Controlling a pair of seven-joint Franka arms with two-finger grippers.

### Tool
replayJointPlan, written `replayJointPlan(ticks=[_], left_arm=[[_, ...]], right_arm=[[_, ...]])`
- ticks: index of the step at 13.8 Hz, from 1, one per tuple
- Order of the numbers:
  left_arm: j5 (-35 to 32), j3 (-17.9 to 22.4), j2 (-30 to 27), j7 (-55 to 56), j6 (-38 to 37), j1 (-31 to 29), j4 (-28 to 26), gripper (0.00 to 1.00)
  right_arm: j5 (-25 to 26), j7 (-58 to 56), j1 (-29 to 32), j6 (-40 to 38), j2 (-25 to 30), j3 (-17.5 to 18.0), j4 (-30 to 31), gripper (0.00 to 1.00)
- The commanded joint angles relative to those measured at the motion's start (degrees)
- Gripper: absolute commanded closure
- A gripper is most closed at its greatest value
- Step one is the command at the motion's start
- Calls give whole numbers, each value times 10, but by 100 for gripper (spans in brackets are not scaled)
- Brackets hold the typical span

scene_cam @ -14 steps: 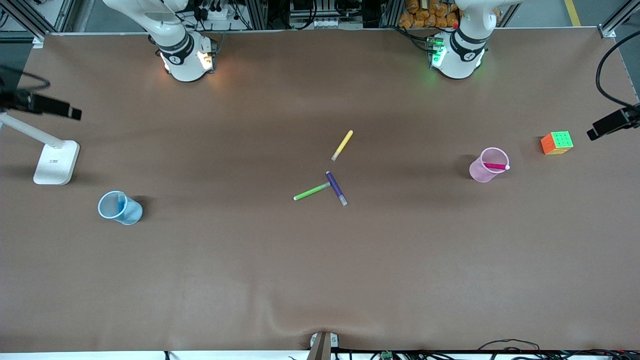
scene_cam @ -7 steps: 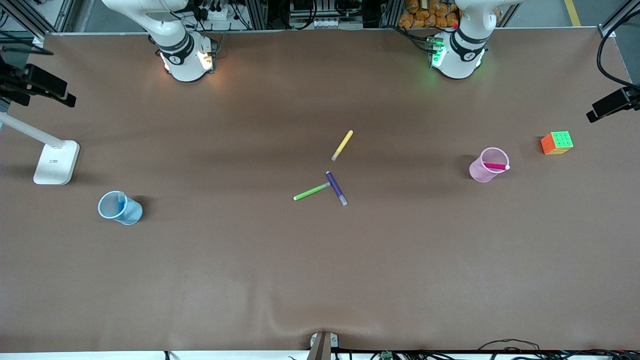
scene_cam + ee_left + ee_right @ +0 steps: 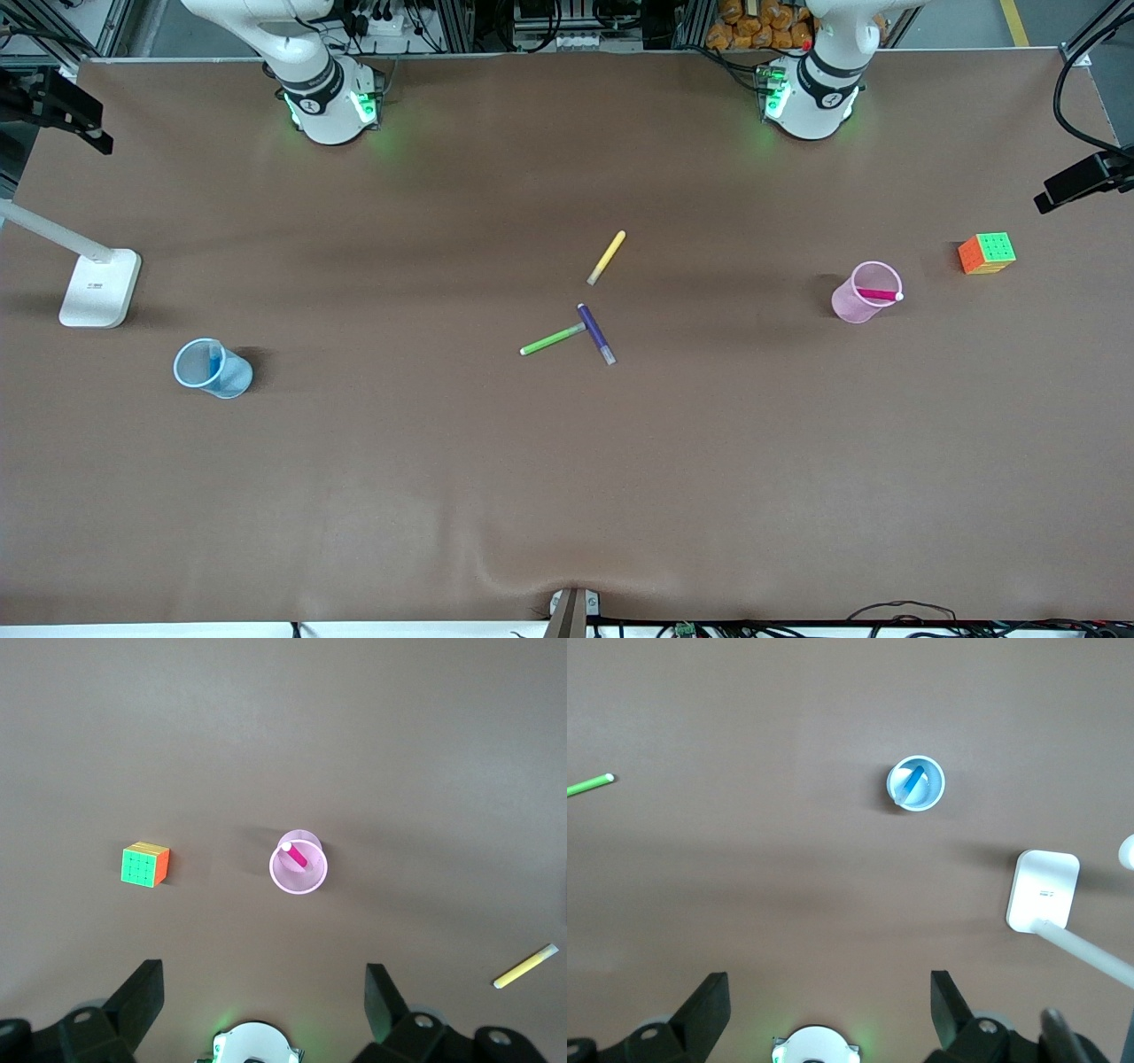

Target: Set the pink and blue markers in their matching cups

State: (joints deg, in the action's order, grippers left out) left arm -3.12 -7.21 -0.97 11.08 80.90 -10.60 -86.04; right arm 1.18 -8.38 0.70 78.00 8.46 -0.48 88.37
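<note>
The pale pink cup [image 3: 852, 304] stands toward the left arm's end of the table with the pink marker [image 3: 879, 294] leaning inside it, pale cap at the rim. The pale blue cup [image 3: 232, 379] stands toward the right arm's end with the blue marker [image 3: 215, 361] inside. My left gripper [image 3: 262, 997] is open and empty, high over the table by its own base; the pink cup [image 3: 315, 879] and pink marker [image 3: 295, 855] show far below it. My right gripper [image 3: 828, 999] is open and empty, high up; the blue cup [image 3: 937, 788] and blue marker [image 3: 912, 782] show below it.
A yellow marker [image 3: 607, 257], a green marker [image 3: 552, 339] and a dark purple marker [image 3: 595, 333] lie mid-table. A colour cube [image 3: 986, 252] sits near the pink cup. A white lamp base [image 3: 99, 287] stands near the blue cup.
Both grippers have risen and drawn back a little toward the table edge where their bases stand. The light on the right arm's base turned from orange to green. Cups and markers have not moved.
</note>
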Motion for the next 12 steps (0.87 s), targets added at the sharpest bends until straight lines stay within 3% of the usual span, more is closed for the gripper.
replayJointPlan(ticks=[1, 7, 9, 12], left_arm=[[15, -5, -24, -21, -13, -2, -6, 0], [17, -35, -37, -20, -9, -2, -27, 0], [17, -40, -56, -11, 24, 14, -62, 0], [17, -13, -109, -11, 70, 59, -134, 0]], right_arm=[[3, -12, 6, -2, -18, 6, -29, 0], [3, -13, 3, -13, -48, 7, -56, 0], [5, -12, 2, -36, -72, 7, -88, 0], [1, -11, 4, -50, -80, 6, -101, 0]])
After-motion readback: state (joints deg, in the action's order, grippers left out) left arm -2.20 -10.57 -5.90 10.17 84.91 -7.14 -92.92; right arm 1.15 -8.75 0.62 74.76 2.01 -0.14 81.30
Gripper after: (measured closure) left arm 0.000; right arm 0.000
